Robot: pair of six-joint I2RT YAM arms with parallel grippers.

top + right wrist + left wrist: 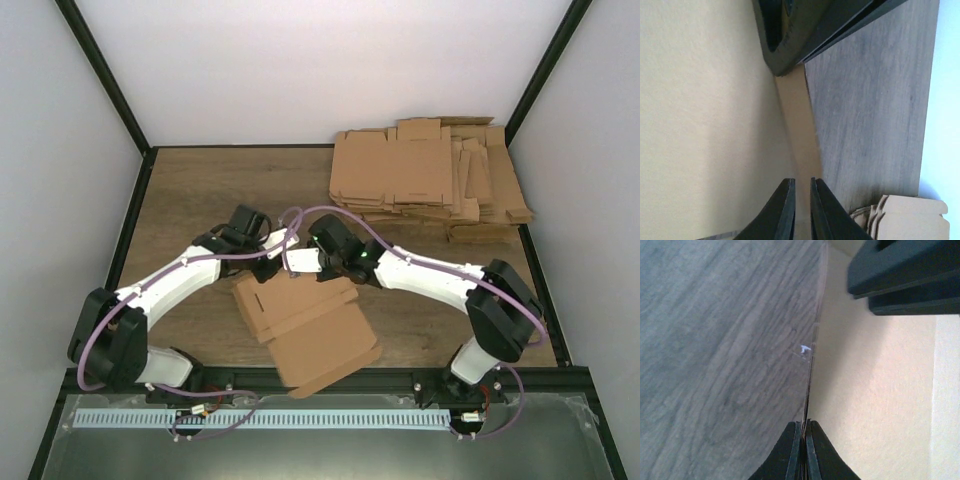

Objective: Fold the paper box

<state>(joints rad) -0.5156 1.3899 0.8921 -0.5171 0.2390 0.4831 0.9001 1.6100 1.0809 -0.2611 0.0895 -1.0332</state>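
Note:
The paper box is a flat creased brown sheet lying tilted near the table's front edge, its near corner past the edge. My left gripper is shut on the sheet's far edge; in the left wrist view its jaws pinch the thin edge of the sheet. My right gripper is right beside it on the same far edge. In the right wrist view its jaws stand nearly closed round a narrow brown flap of the sheet.
A pile of several flat brown cardboard blanks lies at the back right, its corner showing in the right wrist view. Walls enclose the wooden table on three sides. A metal rail runs along the front.

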